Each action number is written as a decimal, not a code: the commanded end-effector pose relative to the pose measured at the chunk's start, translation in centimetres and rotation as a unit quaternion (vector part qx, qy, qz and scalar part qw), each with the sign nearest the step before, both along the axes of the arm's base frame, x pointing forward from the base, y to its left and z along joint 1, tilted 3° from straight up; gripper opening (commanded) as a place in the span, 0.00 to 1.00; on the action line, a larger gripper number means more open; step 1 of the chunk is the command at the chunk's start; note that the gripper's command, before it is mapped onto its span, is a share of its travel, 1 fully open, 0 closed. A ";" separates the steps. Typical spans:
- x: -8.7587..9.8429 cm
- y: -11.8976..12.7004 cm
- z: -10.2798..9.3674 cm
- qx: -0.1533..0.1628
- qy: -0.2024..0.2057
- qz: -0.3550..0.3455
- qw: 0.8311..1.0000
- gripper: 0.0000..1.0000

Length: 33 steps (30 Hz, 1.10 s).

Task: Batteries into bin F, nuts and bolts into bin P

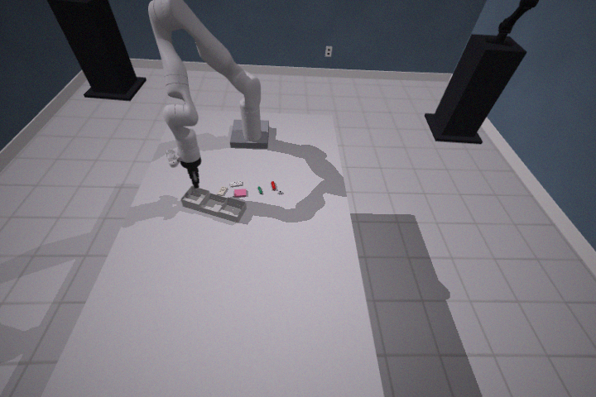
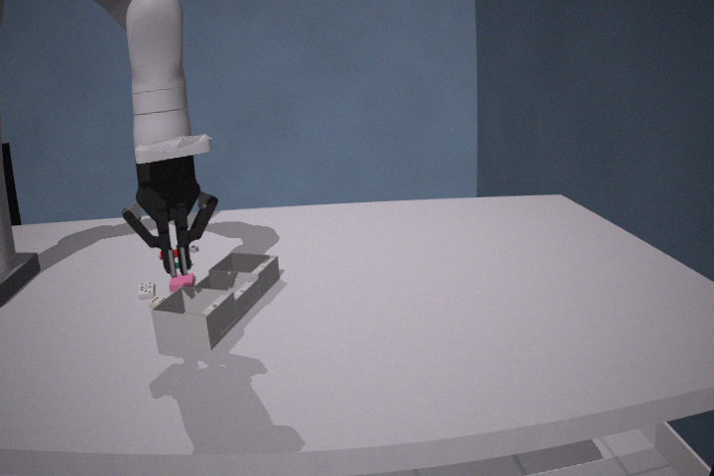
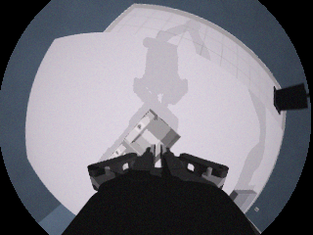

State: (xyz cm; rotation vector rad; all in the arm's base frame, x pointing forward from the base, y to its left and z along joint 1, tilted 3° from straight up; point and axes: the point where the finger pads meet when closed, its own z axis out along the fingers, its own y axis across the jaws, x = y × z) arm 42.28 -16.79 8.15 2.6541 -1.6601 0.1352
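Note:
My gripper (image 1: pixel 196 183) (image 2: pixel 178 271) (image 3: pixel 157 150) is shut, with nothing visible between the fingers. It hangs just above the end compartment of a grey row of three bins (image 1: pixel 210 209) (image 2: pixel 180 332) (image 3: pixel 160 128), on the side facing the arm's base. I cannot read the bin letters. Behind the bins lie a green battery (image 1: pixel 260 189), a red battery (image 1: pixel 273 185) and a small nut (image 1: pixel 280 192) (image 2: pixel 193 247). In the exterior view my fingers mostly hide the batteries.
A pink block (image 1: pixel 240 192) (image 2: pixel 181 282) and two white dominoes (image 1: pixel 236 183) (image 1: pixel 222 190) (image 2: pixel 146 290) lie beside the bins. The arm's base (image 1: pixel 249 139) stands at the back of the table (image 1: pixel 214 303). Black pillars stand on the floor.

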 end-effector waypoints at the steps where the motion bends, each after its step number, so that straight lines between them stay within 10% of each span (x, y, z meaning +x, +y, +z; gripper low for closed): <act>1: -0.3 -0.7 -0.4 0.009 0.010 0.077 0.997 0.09; 16: -0.3 -0.7 -0.3 -0.004 0.024 0.405 0.914 0.09; 33: -0.2 -0.7 -2.5 -0.004 0.024 0.405 0.914 0.09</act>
